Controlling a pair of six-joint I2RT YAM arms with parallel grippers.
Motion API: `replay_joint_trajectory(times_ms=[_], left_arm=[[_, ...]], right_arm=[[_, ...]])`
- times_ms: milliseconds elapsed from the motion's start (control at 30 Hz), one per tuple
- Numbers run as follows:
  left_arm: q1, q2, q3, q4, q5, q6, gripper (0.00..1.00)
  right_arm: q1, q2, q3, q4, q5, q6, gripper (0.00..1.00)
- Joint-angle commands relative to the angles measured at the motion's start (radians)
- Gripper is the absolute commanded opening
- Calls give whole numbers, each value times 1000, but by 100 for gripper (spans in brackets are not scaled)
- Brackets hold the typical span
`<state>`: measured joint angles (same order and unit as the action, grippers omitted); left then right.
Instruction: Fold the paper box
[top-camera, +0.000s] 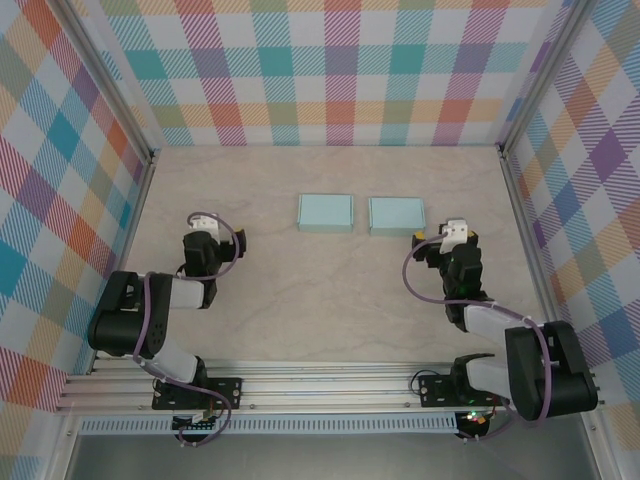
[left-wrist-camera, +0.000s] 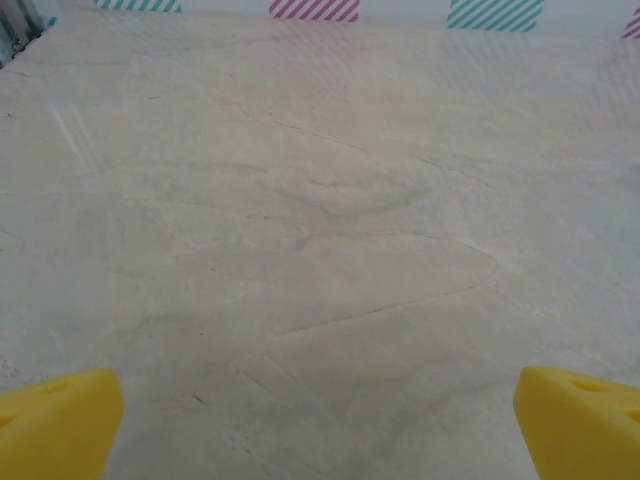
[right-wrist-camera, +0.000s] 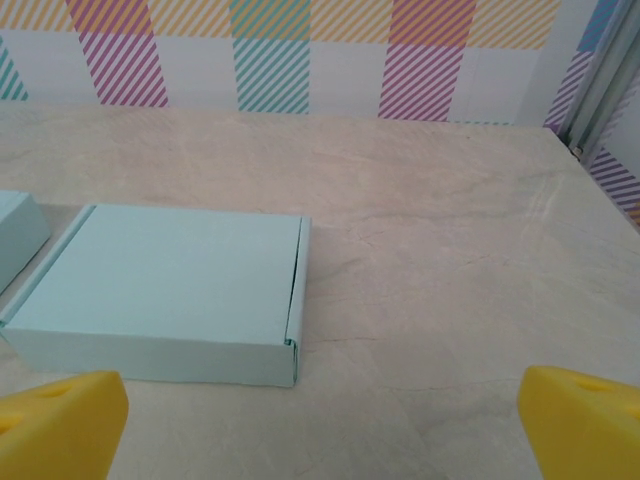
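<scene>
Okay, top cam first: a pale-blue flat paper box (top-camera: 396, 216) and its twin (top-camera: 326, 212) lie side by side, ahead of and btwn both arms. The left gripper (top-camera: 204, 222) and right gripper (top-camera: 455, 232) sit apart from them, prob. to leave the work area free.

Left wrist cam: yellow fingers (left-wrist-camera: 55, 420) spread wide, nothing btwn them, beige tabletop (left-wrist-camera: 320, 200) ahead.

Right wrist cam: jaws wide too, empty. The box sits ahead-left of them, lid shut, edges crisp. I'd say it looks already folded.

no readable txt, labels, nos. anywhere
</scene>
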<state>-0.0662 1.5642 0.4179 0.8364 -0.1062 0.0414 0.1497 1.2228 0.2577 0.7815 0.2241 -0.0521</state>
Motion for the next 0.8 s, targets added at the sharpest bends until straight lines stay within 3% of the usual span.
replay_joint_trajectory(times_ms=[0, 500, 567, 633, 767], left_arm=[[12, 3, 9, -39, 67, -12, 100], [12, 3, 7, -36, 66, -11, 100], [12, 2, 7, -35, 66, -12, 100], [12, 3, 8, -36, 65, -11, 100], [12, 2, 7, -35, 66, -11, 100]], right_arm=[[-12, 52, 8, 90, -44, -37, 100], [-72, 325, 60, 251, -130, 11, 100], [-103, 307, 136, 70, -153, 51, 100], [-149, 311, 146, 58, -217, 79, 100], [-149, 312, 145, 60, -216, 77, 100]])
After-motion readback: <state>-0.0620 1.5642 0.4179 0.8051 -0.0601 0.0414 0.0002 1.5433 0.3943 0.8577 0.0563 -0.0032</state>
